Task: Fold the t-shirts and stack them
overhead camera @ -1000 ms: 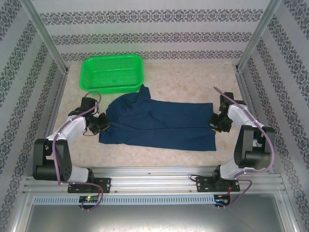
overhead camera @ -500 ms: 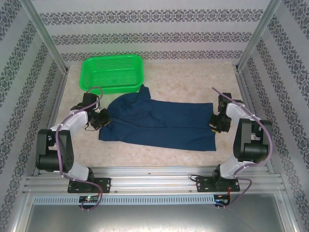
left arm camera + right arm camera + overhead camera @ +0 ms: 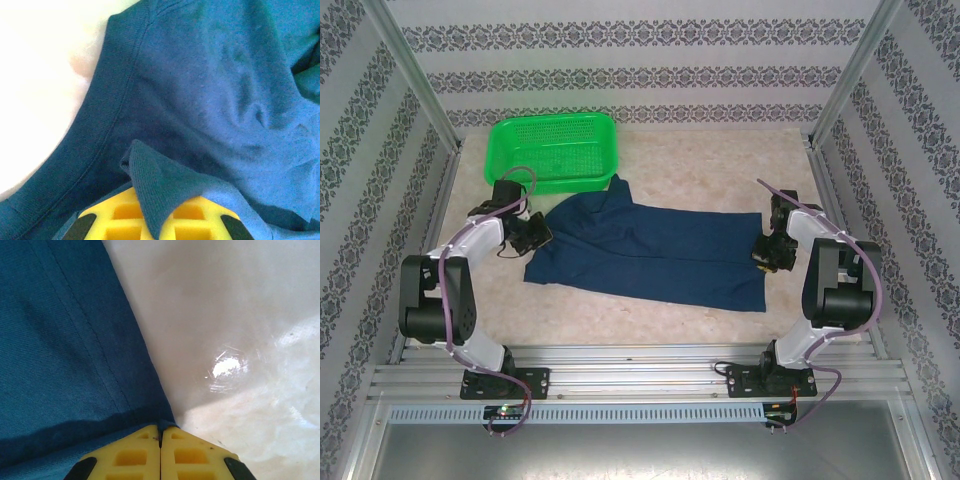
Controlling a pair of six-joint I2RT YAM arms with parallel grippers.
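seen from above, a dark navy t-shirt (image 3: 650,258) lies spread across the middle of a pale marbled table (image 3: 720,170), long side running from 9 o'clock to 3 o'clock, with soft folds and one point of cloth sticking up toward 12 o'clock. a bright green mesh basket (image 3: 555,150) sits at the table's 11 o'clock corner, just beyond the shirt's far edge; whether the two touch cannot be told.

the left gripper (image 3: 535,235) is at the shirt's 9 o'clock end. from its wrist camera, the yellow fingers (image 3: 120,220) sit at 6 o'clock with a peak of blue cloth rising out between them: the jaws are pinching a fold of the t-shirt. the ribbed collar band (image 3: 100,125) curves from 12 o'clock round to 8 o'clock, with bare table at 10 o'clock.

the right gripper (image 3: 767,255) is at the shirt's 3 o'clock end. from its wrist camera, its yellow fingers (image 3: 130,455) are pressed together at 6 o'clock, and the corner of the stitched hem (image 3: 75,425) runs right into the seam between the tips, so they appear to nip that corner. blue cloth covers the side from 7 to 11 o'clock; glossy table covers the side from 1 to 5 o'clock.
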